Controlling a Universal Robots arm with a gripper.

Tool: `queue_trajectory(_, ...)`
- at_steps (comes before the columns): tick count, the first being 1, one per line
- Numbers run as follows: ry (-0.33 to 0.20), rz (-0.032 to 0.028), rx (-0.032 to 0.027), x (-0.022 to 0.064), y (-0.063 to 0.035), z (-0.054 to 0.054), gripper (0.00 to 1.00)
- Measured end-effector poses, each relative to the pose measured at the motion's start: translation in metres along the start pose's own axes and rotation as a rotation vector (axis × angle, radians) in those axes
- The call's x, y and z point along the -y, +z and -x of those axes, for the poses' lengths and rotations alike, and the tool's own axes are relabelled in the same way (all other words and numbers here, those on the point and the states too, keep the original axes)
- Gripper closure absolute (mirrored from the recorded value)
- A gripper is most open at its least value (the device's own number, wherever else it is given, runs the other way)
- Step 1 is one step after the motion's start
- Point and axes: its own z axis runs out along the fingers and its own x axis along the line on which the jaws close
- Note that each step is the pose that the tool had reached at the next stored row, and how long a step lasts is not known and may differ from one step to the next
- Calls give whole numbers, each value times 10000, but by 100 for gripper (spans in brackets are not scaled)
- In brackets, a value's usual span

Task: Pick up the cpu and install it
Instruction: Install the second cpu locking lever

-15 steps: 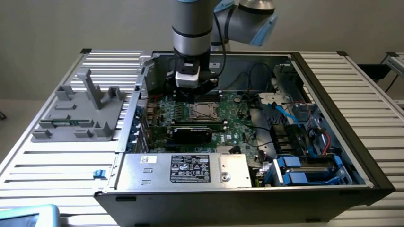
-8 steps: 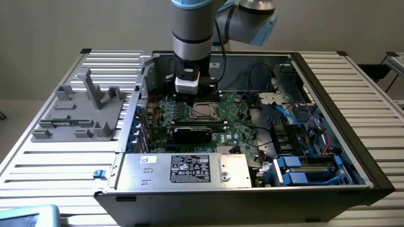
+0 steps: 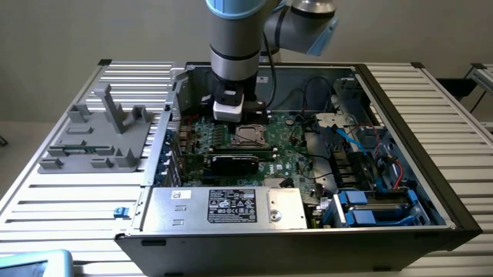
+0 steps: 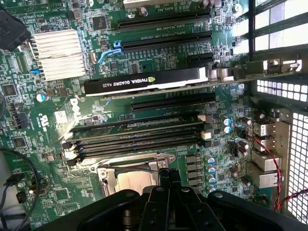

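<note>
- Cpu (image 4: pixel 136 182), apparently its dull silver top, lies within the socket frame (image 4: pixel 107 169) on the motherboard (image 4: pixel 57 120).
- Gripper (image 4: pixel 169 179) hovers just above it; its fingers are together.

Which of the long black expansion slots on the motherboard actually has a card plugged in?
The slot holding the NVIDIA Quadro card, between the silver heatsink and the memory slots. The other long slots sit bare.

A robotics lab bench: slatted aluminium table (image 3: pixel 431 115), opened computer case (image 3: pixel 400 190) below the gripper (image 3: pixel 231 112), grey fixture (image 3: pixel 100 133) beside it.
</note>
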Motion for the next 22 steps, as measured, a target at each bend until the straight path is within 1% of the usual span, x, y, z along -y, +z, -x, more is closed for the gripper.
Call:
queue_trajectory(2,25,-122,14,-21,1,-3,88)
queue_trajectory(3,43,-201,22,-29,4,-5,88)
queue_trajectory(5,96,-403,42,-40,14,-7,88)
queue_trajectory(6,131,-494,50,-44,18,-8,88)
queue_trajectory(7,171,-571,52,-49,25,-9,88)
queue_trajectory(8,214,-644,54,-54,32,-10,88)
queue_trajectory(9,252,-693,54,-61,39,-11,88)
queue_trajectory(10,273,-706,53,-71,42,-13,88)
queue_trajectory(13,316,-715,59,-109,43,-19,88)
queue_trajectory(16,327,-738,73,-141,39,-24,88)
queue_trajectory(19,331,-801,90,-161,47,-28,88)
queue_trajectory(20,331,-836,96,-164,55,-29,88)
queue_trajectory(22,333,-933,113,-167,70,-31,88)
